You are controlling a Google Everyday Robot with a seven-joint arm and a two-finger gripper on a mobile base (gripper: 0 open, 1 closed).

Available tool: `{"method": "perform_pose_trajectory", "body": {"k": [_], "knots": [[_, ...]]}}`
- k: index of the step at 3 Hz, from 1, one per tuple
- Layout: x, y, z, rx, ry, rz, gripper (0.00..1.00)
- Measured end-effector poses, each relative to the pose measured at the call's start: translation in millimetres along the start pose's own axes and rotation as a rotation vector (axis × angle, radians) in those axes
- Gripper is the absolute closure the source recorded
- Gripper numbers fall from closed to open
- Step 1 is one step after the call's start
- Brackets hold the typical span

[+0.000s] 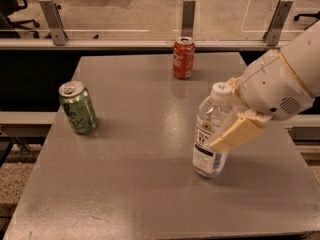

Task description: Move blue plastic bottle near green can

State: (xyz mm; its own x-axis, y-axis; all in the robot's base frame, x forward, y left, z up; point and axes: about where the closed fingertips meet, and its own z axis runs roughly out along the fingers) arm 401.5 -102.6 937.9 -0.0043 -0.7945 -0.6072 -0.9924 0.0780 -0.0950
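The blue plastic bottle (pixel 212 134), clear with a white cap and a white-and-black label, stands upright on the grey table (pixel 135 184), right of centre. My gripper (pixel 214 126) comes in from the right and is closing on the bottle at mid-height. One cream finger (pixel 234 135) crosses its front and the other shows behind its shoulder. The green can (pixel 77 107) stands upright near the table's left edge, far from the bottle.
A red cola can (pixel 183 58) stands at the back centre of the table. A glass barrier with metal posts (pixel 188 14) runs behind the table. The robot's white arm (pixel 282 79) covers the table's right side.
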Motion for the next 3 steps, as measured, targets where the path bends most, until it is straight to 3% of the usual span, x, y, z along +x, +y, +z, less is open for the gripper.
{"method": "perform_pose_trajectory", "body": {"k": [1,2,3], "knots": [[-19,-13,-2,0.013,-0.037,-0.005,0.86],[-46,-35,6,0.024,-0.094,-0.010,1.00],[-76,-56,25,0.023,-0.144,-0.031,1.00]]}}
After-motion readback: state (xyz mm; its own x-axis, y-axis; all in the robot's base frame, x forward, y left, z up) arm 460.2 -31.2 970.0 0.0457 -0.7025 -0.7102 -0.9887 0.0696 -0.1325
